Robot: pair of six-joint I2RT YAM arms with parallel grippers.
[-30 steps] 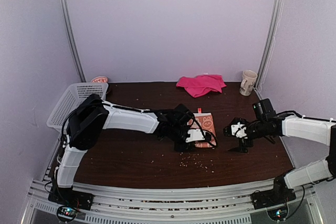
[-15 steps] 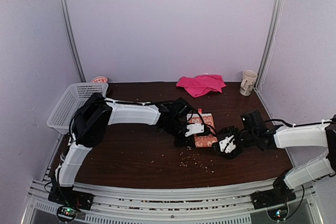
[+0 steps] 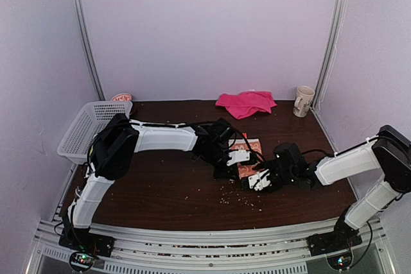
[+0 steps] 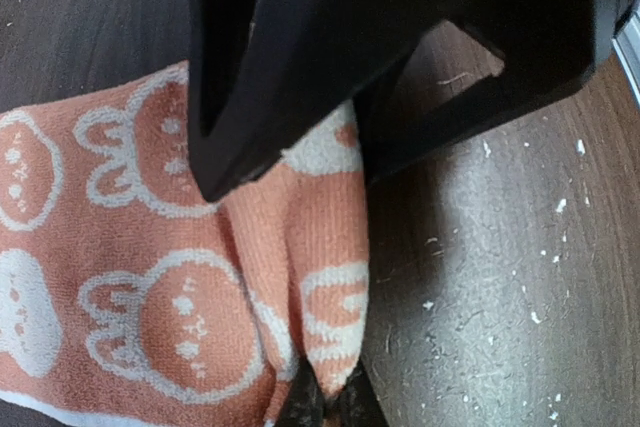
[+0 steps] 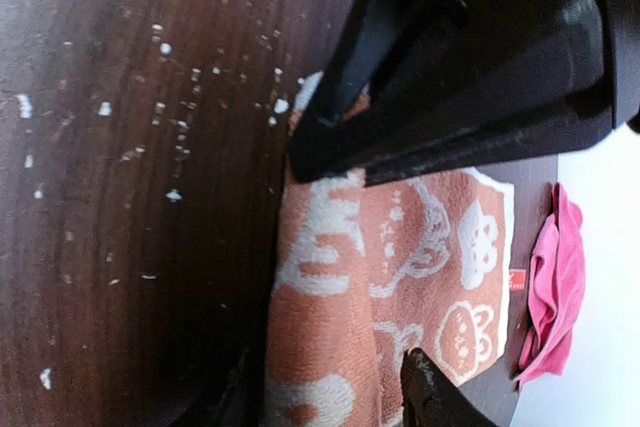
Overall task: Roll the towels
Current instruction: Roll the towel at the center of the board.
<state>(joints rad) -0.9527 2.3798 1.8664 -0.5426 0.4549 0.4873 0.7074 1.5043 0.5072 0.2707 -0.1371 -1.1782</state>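
Note:
The orange towel (image 3: 252, 148) with cream bunny prints lies mid-table, its near edge folded into a thick roll (image 5: 320, 347). My left gripper (image 3: 225, 170) is shut on one end of that roll (image 4: 335, 347), the cloth pinched between its tips (image 4: 325, 405). From the other side, my right gripper (image 3: 252, 181) has its jaws apart and straddles the roll, one finger (image 5: 430, 397) over the flat cloth and the other on the bare table side. The pink towel (image 3: 246, 103) lies crumpled at the back of the table and shows at the right wrist view's edge (image 5: 555, 287).
A white lattice basket (image 3: 88, 126) stands at the back left, partly over the table's edge. A cream mug (image 3: 303, 101) is at the back right corner. Pale crumbs (image 3: 237, 200) are scattered on the dark wooden table (image 3: 160, 190) in front of the grippers.
My right arm has swung left and down to the orange towel's rolled edge, and its jaws have narrowed. My left gripper has turned slightly, still pinching the towel.

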